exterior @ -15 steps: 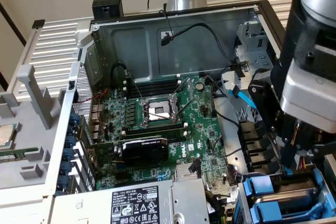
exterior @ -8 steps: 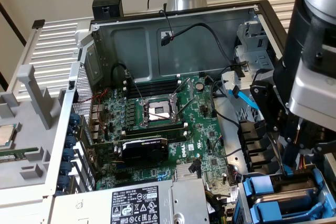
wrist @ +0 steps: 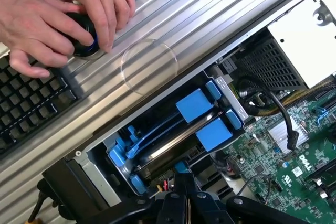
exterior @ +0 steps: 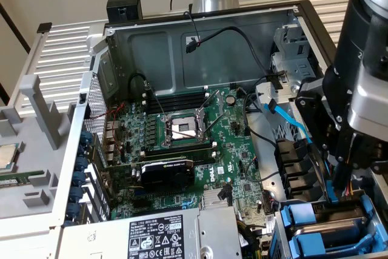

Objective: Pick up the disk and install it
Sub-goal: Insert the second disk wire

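- Wrist view puts the gripper [wrist: 181, 203] directly over the drive bay [wrist: 118, 153] at the edge of the open computer case [wrist: 173, 19]; its jaws are clenched together, with no gap between the two black tips.
- From what I can see, the jaws grasp nothing. They only point down toward the bay.
- The disk [wrist: 176, 148] lies just ahead of the jaws, already down inside the bay, with its blue carrier [wrist: 194, 106] around it. I cannot tell if the tips touch it or stop just above it.
- The long axis of the disk runs slanted across the line of the jaws, parallel to the ribs of the table top, from the blue tabs [wrist: 215, 132] at one end to the blue corner near the tips at the other end.
- In the exterior view, the gripper [exterior: 330, 177] hangs at the exterior view's right, over the same blue carrier [exterior: 303, 219], and the dark edge of the disk [exterior: 330, 211] lies just under it.
- The motherboard [exterior: 182, 150] is to one side of the jaws, well apart from the bay.
- A person's hands [wrist: 58, 14] rest on a dark round knob [wrist: 84, 38] beside a keyboard [wrist: 29, 98], far beyond the disk from the jaws, outside the case.
- My judgement: the disk looks seated or almost seated, so the work is near its end.
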Tool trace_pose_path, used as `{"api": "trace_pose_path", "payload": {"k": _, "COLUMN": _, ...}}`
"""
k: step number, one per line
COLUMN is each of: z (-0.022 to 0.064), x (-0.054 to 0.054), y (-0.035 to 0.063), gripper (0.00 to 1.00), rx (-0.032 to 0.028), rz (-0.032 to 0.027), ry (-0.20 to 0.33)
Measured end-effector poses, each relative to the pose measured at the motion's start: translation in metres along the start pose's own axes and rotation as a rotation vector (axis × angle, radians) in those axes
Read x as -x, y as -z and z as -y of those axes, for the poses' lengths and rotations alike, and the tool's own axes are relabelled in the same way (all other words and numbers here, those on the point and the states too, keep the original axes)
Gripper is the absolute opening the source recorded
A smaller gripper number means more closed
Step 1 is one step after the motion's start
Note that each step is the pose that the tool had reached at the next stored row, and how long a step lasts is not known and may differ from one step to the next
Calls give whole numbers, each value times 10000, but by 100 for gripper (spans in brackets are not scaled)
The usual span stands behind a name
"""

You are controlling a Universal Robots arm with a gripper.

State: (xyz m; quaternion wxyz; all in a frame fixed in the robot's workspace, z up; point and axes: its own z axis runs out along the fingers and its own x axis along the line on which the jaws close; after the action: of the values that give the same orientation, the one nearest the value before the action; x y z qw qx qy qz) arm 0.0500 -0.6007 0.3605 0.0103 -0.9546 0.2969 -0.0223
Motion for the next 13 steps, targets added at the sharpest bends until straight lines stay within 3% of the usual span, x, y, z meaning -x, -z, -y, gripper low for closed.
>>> {"api": "trace_pose_path", "payload": {"k": 13, "z": 1, "x": -1, "y": 3, "gripper": 11, "rx": -77, "rz": 71, "ry": 2354}}
